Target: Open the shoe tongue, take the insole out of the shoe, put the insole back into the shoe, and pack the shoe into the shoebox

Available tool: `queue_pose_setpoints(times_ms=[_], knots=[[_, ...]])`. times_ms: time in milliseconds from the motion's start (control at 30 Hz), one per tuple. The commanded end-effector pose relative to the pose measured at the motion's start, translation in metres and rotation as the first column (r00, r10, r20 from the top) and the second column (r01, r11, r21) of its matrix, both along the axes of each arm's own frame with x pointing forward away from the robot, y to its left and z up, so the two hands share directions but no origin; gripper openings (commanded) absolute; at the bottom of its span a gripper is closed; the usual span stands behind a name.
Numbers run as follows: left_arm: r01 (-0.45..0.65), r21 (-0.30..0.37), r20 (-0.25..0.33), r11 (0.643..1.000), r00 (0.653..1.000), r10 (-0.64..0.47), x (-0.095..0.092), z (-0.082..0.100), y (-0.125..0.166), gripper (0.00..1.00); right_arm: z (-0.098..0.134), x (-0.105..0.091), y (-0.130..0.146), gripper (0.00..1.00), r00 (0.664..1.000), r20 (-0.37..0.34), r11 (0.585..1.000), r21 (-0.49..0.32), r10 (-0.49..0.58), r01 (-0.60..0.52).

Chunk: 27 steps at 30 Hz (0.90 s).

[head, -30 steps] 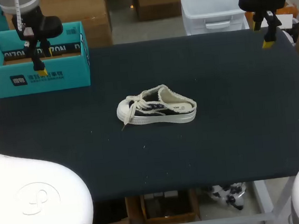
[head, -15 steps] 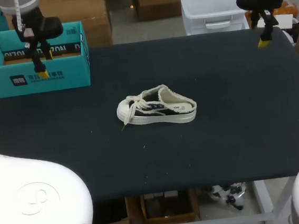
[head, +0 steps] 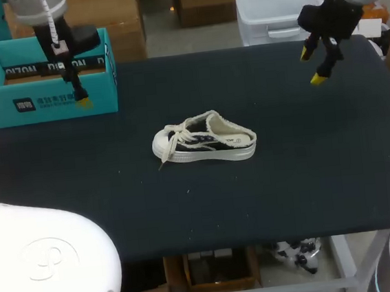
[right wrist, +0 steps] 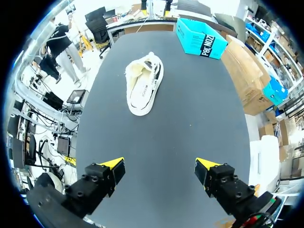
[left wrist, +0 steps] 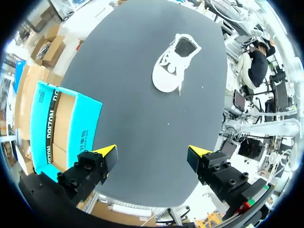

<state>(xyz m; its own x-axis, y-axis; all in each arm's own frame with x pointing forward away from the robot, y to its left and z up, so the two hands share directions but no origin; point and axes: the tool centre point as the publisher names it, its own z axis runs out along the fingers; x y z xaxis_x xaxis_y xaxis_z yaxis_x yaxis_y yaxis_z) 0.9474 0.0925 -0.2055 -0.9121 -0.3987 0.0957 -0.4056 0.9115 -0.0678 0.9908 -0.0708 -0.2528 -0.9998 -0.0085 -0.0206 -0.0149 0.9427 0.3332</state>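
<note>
A cream low-top shoe (head: 205, 143) with loose laces lies on its sole in the middle of the dark table (head: 308, 169), toe toward the left. It also shows well ahead of each wrist: shoe (left wrist: 174, 63), shoe (right wrist: 142, 84). An open teal shoebox (head: 45, 77) stands at the table's far left corner; in the left wrist view the shoebox (left wrist: 61, 124) lies beside the left finger. My left gripper (head: 73, 90) hangs open over the bare table in front of the box. My right gripper (head: 313, 66) hangs open above the far right of the table. Both are empty.
A white plastic bin (head: 277, 5) stands just behind the table's far edge. The table top around the shoe is bare dark cloth.
My left gripper has shifted right and toward the table's middle. My right gripper has come down and left, in over the table's far right corner. The shoe has not moved.
</note>
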Motion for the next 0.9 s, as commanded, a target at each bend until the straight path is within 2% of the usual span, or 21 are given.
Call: queue_pose_setpoints(times_ms=[33, 467, 500, 533, 600, 633, 667, 700, 733, 767, 800, 867, 900], knots=[[-0.136, 0.001, 0.026, 0.991, 0.99, 0.136, -0.005, -0.007, 0.001, 1.0, -0.015, -0.009, 0.002, 1.0, 0.995, 0.094, 0.996, 0.082, -0.043, 0.035], [-0.136, 0.001, 0.026, 0.991, 0.99, 0.136, -0.005, -0.007, 0.001, 1.0, -0.015, -0.009, 0.002, 1.0, 0.995, 0.094, 0.996, 0.082, -0.043, 0.035], [-0.206, 0.004, 0.01, 0.978, 0.978, 0.206, -0.006, -0.008, -0.006, 1.0, -0.015, -0.009, 0.002, 1.0, 0.995, 0.094, 0.996, 0.082, -0.043, 0.035], [-0.243, 0.007, 0.018, 0.97, 0.97, 0.243, -0.01, -0.01, -0.011, 1.0, -0.018, -0.008, 0.006, 1.0, 0.993, 0.097, 0.993, 0.106, -0.061, 0.051], [-0.358, 0.025, 0.02, 0.933, 0.934, 0.358, -0.014, -0.013, -0.021, 1.0, -0.029, -0.007, 0.016, 1.0, 0.993, 0.078, 0.993, 0.094, -0.084, 0.076], [-0.367, 0.026, 0.016, 0.93, 0.93, 0.367, -0.017, -0.015, -0.025, 1.0, -0.033, -0.008, 0.019, 1.0, 0.992, 0.079, 0.988, 0.129, -0.095, 0.084], [-0.435, 0.034, 0.03, 0.9, 0.901, 0.434, -0.02, -0.017, -0.029, 1.0, -0.039, -0.009, 0.024, 1.0, 0.993, 0.076, 0.989, 0.123, -0.092, 0.082], [-0.446, 0.03, 0.038, 0.894, 0.895, 0.445, -0.023, -0.019, -0.033, 1.0, -0.044, -0.01, 0.028, 1.0, 0.991, 0.079, 0.986, 0.136, -0.112, 0.1], [-0.452, 0.027, 0.012, 0.892, 0.892, 0.451, -0.026, -0.02, -0.036, 1.0, -0.048, -0.011, 0.031, 1.0, 0.99, 0.075, 0.983, 0.149, -0.116, 0.104], [-0.492, 0.026, 0.007, 0.87, 0.87, 0.492, -0.028, -0.02, -0.039, 1.0, -0.053, -0.012, 0.035, 1.0, 0.989, 0.061, 0.981, 0.147, -0.137, 0.127], [-0.498, 0.024, 0.016, 0.867, 0.867, 0.497, -0.03, -0.022, -0.043, 1.0, -0.058, -0.013, 0.039, 1.0, 0.987, 0.054, 0.976, 0.162, -0.153, 0.142], [-0.554, 0.015, 0.027, 0.833, 0.833, 0.553, -0.033, -0.023, -0.05, 1.0, -0.065, -0.016, 0.047, 1.0, 0.984, 0.042, 0.97, 0.182, -0.173, 0.162], [-0.554, 0.009, 0.03, 0.833, 0.832, 0.553, -0.035, -0.024, -0.053, 1.0, -0.068, -0.018, 0.051, 1.0, 0.984, 0.04, 0.969, 0.181, -0.176, 0.166]])
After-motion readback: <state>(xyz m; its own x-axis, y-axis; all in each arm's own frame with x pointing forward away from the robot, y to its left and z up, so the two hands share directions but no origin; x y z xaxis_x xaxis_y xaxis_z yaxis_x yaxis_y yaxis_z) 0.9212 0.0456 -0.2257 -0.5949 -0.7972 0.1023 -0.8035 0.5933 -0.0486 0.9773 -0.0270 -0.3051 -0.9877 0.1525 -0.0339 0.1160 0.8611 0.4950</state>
